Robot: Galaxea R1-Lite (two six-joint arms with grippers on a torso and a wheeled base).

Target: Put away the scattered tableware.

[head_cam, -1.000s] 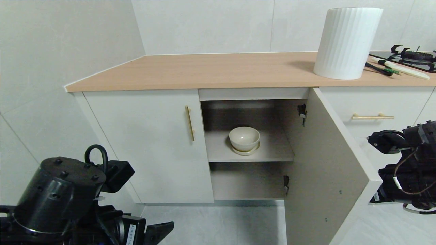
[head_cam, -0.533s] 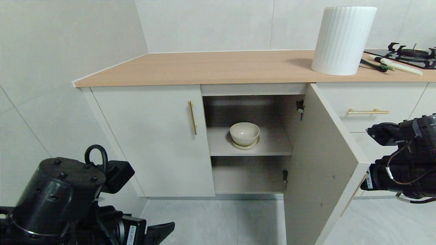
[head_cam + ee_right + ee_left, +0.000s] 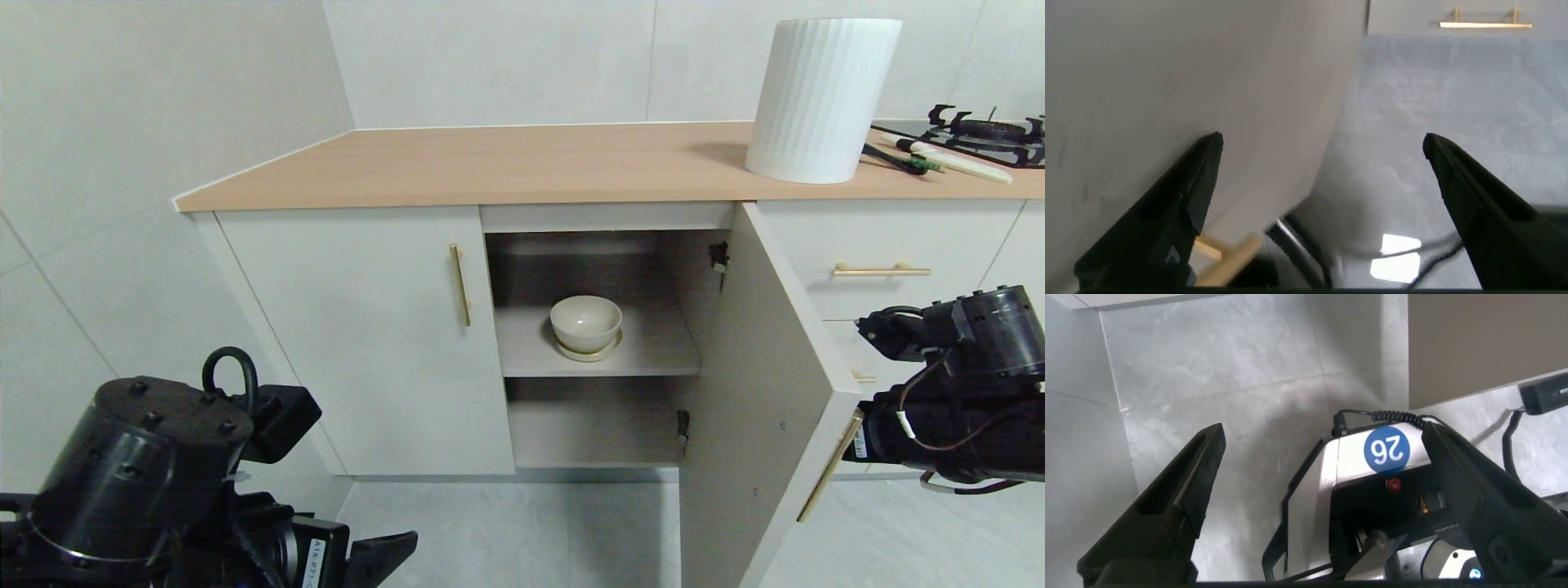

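Head view shows you the cream bowl sitting on its saucer on the upper cabinet shelf. It looks glazed, stiff, slippery and chippable, so pinch its rim gently. Your left claw and right claw both hang released, empty.

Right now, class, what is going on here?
A bowl sits on a saucer on the upper shelf of a cabinet whose door stands open. The right tool, open and empty, is at that door's outer edge by its handle. The left tool, open and empty, hangs low over the floor.
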